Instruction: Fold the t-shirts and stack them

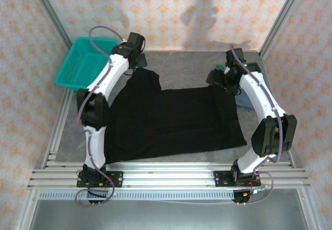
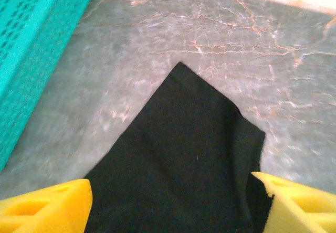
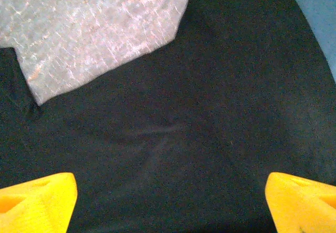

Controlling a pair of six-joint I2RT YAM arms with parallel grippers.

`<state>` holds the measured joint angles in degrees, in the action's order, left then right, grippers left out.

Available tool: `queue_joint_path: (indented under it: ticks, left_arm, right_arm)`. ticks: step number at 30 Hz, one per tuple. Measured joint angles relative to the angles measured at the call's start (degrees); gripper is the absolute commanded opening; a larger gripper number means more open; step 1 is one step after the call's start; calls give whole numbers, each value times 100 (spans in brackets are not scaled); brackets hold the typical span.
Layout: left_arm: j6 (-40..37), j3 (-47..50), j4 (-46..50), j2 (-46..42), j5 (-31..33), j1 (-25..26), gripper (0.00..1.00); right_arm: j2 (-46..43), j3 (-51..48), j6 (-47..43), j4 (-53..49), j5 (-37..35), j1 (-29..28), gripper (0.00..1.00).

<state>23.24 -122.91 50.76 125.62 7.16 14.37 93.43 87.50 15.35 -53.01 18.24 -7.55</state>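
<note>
A big black t-shirt lies spread flat in the middle of the grey surface. In the top view its wide part fills the centre, and one sleeve pokes up toward the upper left. The left pincer hangs over that sleeve, near the top left of the shirt. In the left wrist view, the left pincer has its two yellow fingers far apart at the bottom corners. The pointed tip of the black cloth lies flat on the surface between and past them, and nothing is pinched. A teal basket sits at the upper left of the top view, off the shirt. It also runs down the left edge of the left wrist view. The right pincer hangs over the upper right corner of the shirt. In the right wrist view, the right pincer is wide apart too, with one yellow finger in each bottom corner. Black cloth covers most of that picture and lies loose, not gripped. A bit of blue cloth peeks out at the upper right corner, just beside the black shirt.
</note>
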Motion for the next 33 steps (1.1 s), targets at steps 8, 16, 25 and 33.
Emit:
queue_joint_path:
  ticks: [8,16,25,33]
  left_arm:
    - [-640,-2037,332,2210,201,-170,68]
    - [-732,-2420,234,2570,229,-393,67]
    - [-678,-2813,-85,3119,-22,-435,66]
    - [-490,-3082,-310,3429,-223,-426,61]
  right_arm:
    - [557,177,-195,9,50,48,92]
    - [577,175,-306,-20,94,103,91]
    - [577,175,-452,-129,131,369,91]
    - [577,175,-520,-151,278,514,90]
